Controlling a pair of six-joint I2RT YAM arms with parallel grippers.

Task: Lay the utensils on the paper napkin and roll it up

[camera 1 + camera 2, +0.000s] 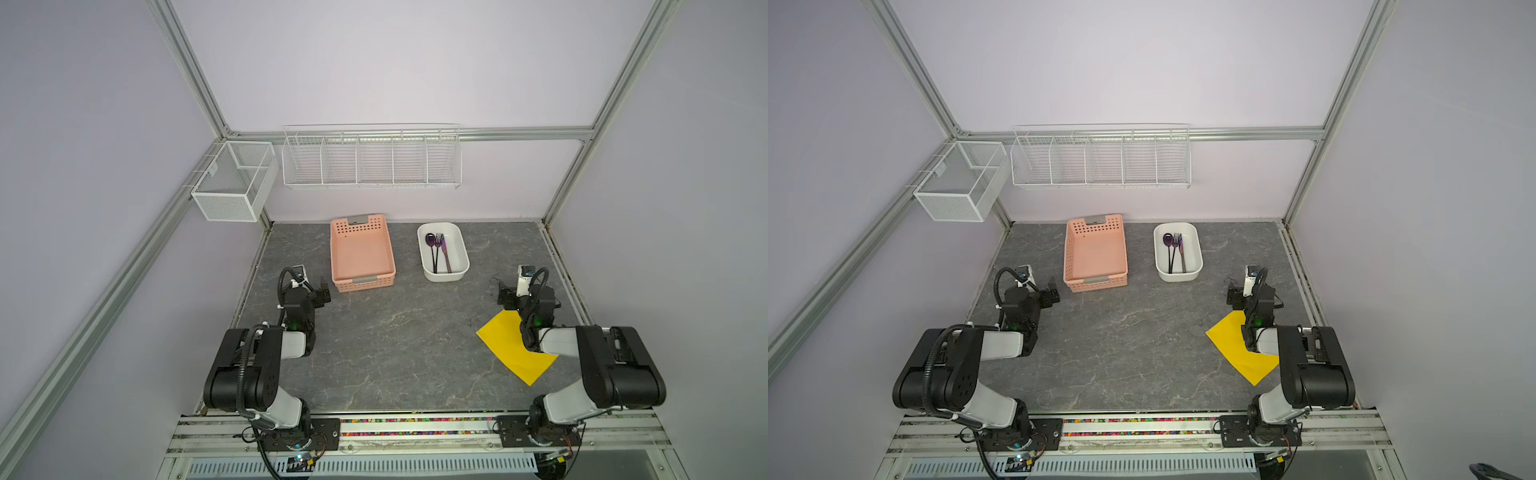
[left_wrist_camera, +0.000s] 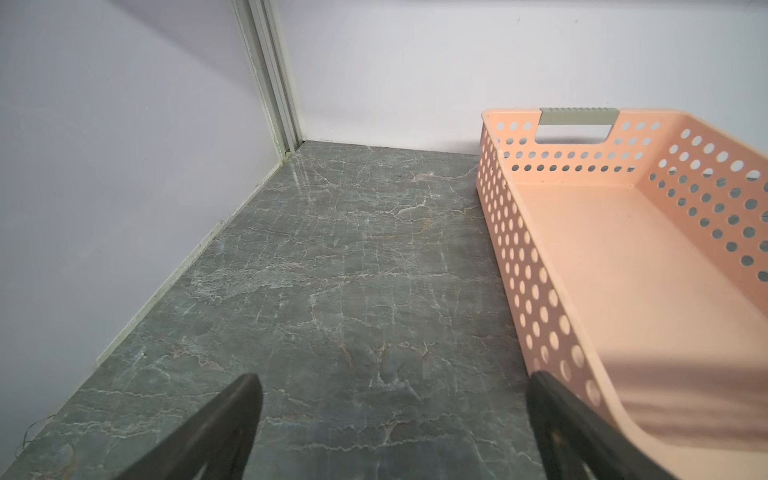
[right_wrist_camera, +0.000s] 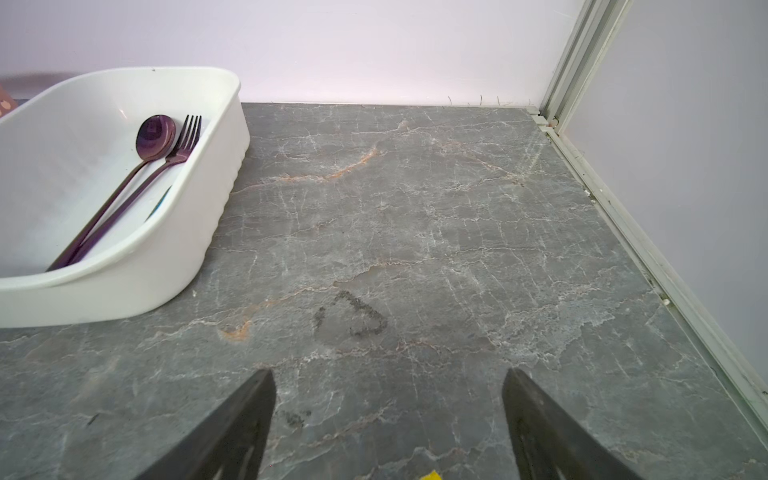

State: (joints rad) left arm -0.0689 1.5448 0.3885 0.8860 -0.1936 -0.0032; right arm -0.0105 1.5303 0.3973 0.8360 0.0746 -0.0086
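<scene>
The utensils (image 1: 439, 252), a spoon, fork and knife with purple heads and thin dark handles, lie side by side in the white tub (image 1: 443, 276) at the back right, seen in both top views. The right wrist view shows the spoon (image 3: 156, 133) and fork (image 3: 188, 135) inside it. The yellow paper napkin (image 1: 505, 347) lies flat at the front right, partly hidden under my right arm. My right gripper (image 1: 501, 289) hovers open just beyond the napkin's far corner (image 3: 430, 475), empty. My left gripper (image 1: 324, 291) stands open and empty beside the pink basket's near left corner.
A pink perforated basket (image 1: 361, 253) sits at the back, left of the tub, with nothing in it. A white wire rack (image 1: 372, 160) and a mesh box (image 1: 232, 183) hang on the walls. Grey marble tabletop (image 1: 399, 332) lies bare between the arms.
</scene>
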